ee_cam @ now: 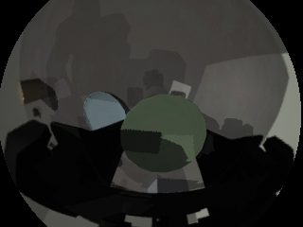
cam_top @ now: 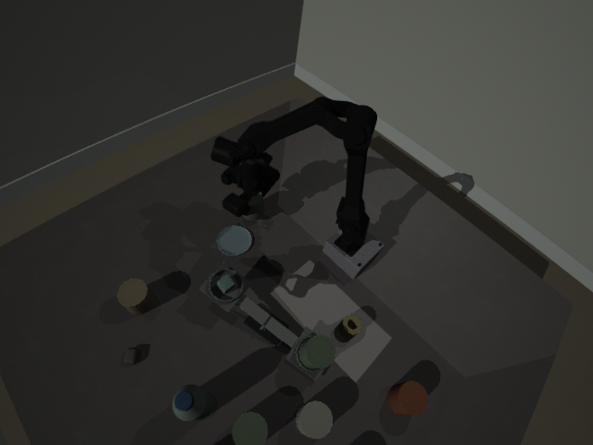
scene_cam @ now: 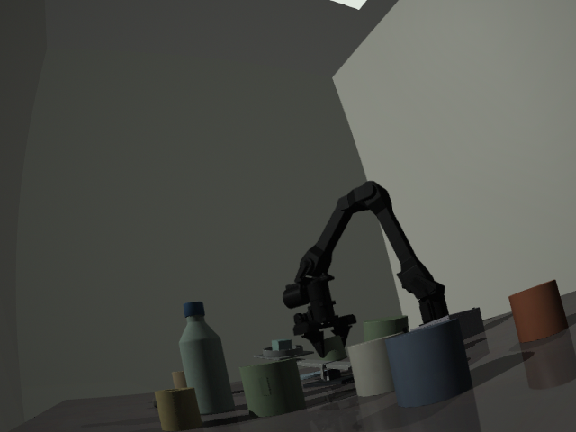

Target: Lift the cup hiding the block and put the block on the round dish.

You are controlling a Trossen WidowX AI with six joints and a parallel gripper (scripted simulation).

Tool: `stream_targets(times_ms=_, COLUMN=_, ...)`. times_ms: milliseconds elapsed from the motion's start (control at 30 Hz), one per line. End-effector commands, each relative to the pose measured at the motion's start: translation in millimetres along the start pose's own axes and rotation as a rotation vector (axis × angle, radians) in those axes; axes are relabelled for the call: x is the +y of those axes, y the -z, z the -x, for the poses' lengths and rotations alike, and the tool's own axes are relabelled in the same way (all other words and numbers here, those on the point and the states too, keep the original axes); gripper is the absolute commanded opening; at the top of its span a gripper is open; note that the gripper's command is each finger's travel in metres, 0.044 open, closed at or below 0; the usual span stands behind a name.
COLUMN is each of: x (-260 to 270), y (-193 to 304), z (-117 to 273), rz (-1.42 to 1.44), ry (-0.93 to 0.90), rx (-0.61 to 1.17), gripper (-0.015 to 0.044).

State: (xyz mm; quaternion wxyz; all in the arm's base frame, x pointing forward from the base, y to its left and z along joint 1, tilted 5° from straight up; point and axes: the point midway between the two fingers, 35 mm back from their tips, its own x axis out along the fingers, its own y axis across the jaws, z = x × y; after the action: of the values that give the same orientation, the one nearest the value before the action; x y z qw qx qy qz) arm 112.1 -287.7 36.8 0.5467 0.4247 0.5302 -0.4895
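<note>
My gripper (cam_top: 248, 207) (scene_cam: 333, 354) (ee_cam: 160, 123) is shut on a green cup (cam_top: 257, 209) (scene_cam: 332, 346) (ee_cam: 166, 115), held low beyond the dish as the top camera sees it. The gap under the cup is hard to judge. The pale blue round dish (cam_top: 233, 240) (ee_cam: 101, 111) is bare; the cup overlaps its edge slightly in the wrist view. A teal block (cam_top: 225, 283) (scene_cam: 281, 344) lies uncovered in the round holder on one end of the balance (cam_top: 280, 331). The other green cup (cam_top: 318, 350) (scene_cam: 385, 327) stands on the opposite end.
A tan cylinder (cam_top: 132, 293) and a small grey block (cam_top: 131, 355) lie left of the balance. A bottle (cam_top: 190, 403) (scene_cam: 202, 363), another green cup (cam_top: 249, 429) (scene_cam: 274, 388), a white cup (cam_top: 314, 419) (scene_cam: 371, 367) and an orange cup (cam_top: 408, 398) (scene_cam: 538, 311) stand nearer the front. A yellow ring-topped cylinder (cam_top: 349, 330) stands beside the balance.
</note>
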Motion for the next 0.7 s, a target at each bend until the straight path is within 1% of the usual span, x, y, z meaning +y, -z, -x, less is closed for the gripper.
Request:
stream_targets(times_ms=0, x=-0.6, y=0.5, z=-4.9, rz=0.003, ry=0.003, rx=0.001, gripper=0.0)
stream_targets(times_ms=333, x=-0.7, y=0.6, z=-21.4, rz=0.003, ry=0.003, rx=0.001, gripper=0.0)
stream_targets(times_ms=367, x=0.1, y=-1.0, z=-14.8, rz=0.0, ry=0.0, rx=-0.003, gripper=0.0026)
stream_targets(times_ms=667, x=0.1, y=-1.0, z=-14.8, rz=0.0, ry=0.0, rx=-0.003, gripper=0.0263)
